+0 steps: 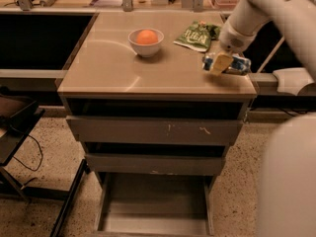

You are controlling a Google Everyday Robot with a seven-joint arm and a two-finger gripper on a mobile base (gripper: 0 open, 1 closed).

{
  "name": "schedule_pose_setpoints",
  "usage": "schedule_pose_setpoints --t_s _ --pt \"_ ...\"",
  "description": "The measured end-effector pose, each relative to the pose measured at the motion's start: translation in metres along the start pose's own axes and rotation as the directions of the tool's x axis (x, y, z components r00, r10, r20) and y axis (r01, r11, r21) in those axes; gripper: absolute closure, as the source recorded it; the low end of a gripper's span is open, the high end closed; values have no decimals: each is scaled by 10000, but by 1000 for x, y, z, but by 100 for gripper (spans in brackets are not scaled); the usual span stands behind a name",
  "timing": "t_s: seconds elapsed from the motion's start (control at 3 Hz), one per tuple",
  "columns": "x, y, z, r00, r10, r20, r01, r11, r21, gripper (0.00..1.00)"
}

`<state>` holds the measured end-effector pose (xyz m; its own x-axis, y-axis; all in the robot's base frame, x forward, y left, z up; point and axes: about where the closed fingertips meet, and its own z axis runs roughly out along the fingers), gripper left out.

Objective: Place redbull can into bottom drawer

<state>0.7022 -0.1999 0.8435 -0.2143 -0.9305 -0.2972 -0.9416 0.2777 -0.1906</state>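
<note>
Currently your gripper (219,63) holds the redbull can (240,63) just above the front right corner of the desk (123,73). Squeeze firmly while carrying it toward the open bottom drawer (155,216).

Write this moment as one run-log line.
claw: at redbull can | can: in claw, just above counter, right edge | bottom drawer: open, no can inside

One redbull can (236,64) at upper right, one claw (220,63) right at it. One bowl (141,48), one orange (147,36), one green bag (193,35). Three drawers, bottom drawer (153,214) lowest. One table (108,68).
</note>
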Motion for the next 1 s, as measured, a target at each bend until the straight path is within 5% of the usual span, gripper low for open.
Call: schedule_pose_setpoints --t_s 0.33,0.67,1.0 --pt "9 31 -76 9879 953 1223 -1125 9834 1425 100" --pt "-25 95 -148 9426 1682 2886 -2288 9545 1912 100" --pt "-79 188 -199 8935 1893 4071 -2759 9469 1653 100"
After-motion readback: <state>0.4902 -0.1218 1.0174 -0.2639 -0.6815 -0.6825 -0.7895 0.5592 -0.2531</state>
